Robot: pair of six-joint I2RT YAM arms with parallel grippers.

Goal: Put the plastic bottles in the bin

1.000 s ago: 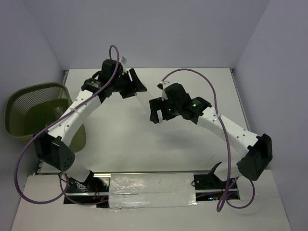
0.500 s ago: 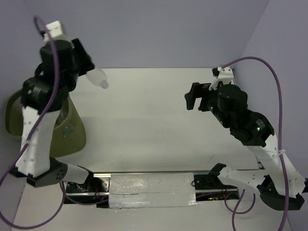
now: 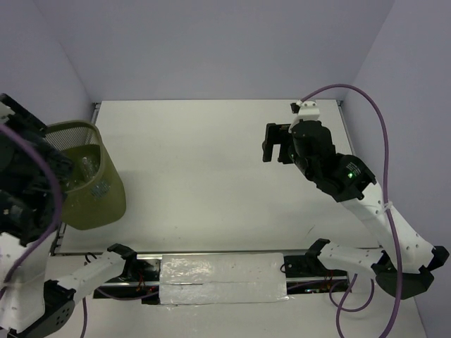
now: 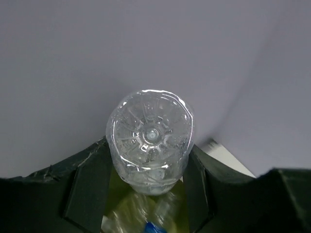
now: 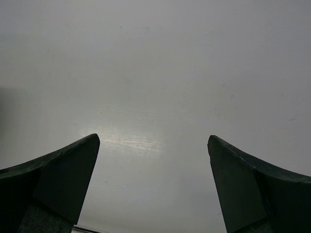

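My left gripper (image 4: 148,187) is shut on a clear ribbed plastic bottle (image 4: 149,138), whose round base faces the wrist camera. Under it in that view is the olive-green bin's inside (image 4: 121,191), with blurred clear bottles and a blue spot (image 4: 154,227). From above, the bin (image 3: 106,193) stands at the table's left edge with clear plastic showing in it (image 3: 88,165). My left arm (image 3: 28,190) looms over the bin and hides the gripper. My right gripper (image 3: 271,143) is open and empty above bare table; the wrist view (image 5: 153,145) shows its jaws wide apart.
The white table (image 3: 211,176) is walled by lavender panels at the back and both sides. Purple cables (image 3: 384,141) loop from the arms. A taped rail with the arm bases (image 3: 222,278) runs along the near edge.
My left arm took a bottle from my right gripper in mid-air and swung it left, over the bin. My right arm drew back to the right and rose.
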